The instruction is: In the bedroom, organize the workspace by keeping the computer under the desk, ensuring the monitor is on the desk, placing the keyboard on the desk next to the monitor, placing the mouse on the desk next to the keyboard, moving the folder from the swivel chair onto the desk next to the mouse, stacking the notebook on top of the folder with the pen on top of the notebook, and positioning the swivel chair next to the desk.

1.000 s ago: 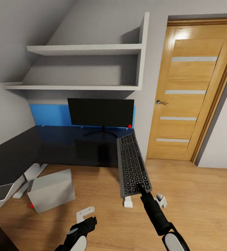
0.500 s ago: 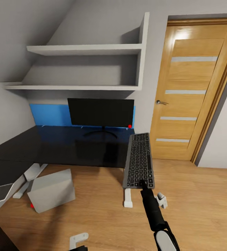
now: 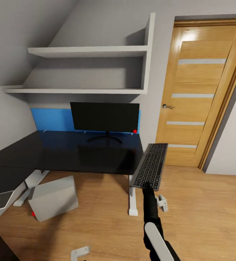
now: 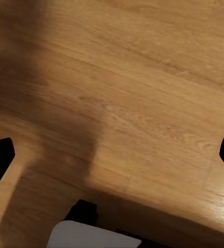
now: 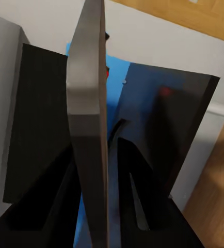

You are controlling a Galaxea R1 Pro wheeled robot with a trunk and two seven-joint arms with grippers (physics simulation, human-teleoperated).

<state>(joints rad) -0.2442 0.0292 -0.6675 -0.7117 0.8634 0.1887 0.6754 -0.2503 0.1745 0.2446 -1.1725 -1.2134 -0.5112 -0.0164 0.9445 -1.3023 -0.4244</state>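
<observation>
The keyboard (image 3: 150, 165) has swung right; the right claw (image 3: 146, 186) pinches its near end, carrying it toward the desk (image 3: 60, 154).

A home attic room set up as a study corner: a sloped pale grey wall (image 3: 27, 32) at ten o'clock, white wall shelves (image 3: 89, 52) at twelve, an oak door (image 3: 199, 94) at two, light wood floor (image 3: 205, 217) below, and a glossy black desk (image 3: 60, 154) carrying a monitor (image 3: 104, 116) at centre
</observation>
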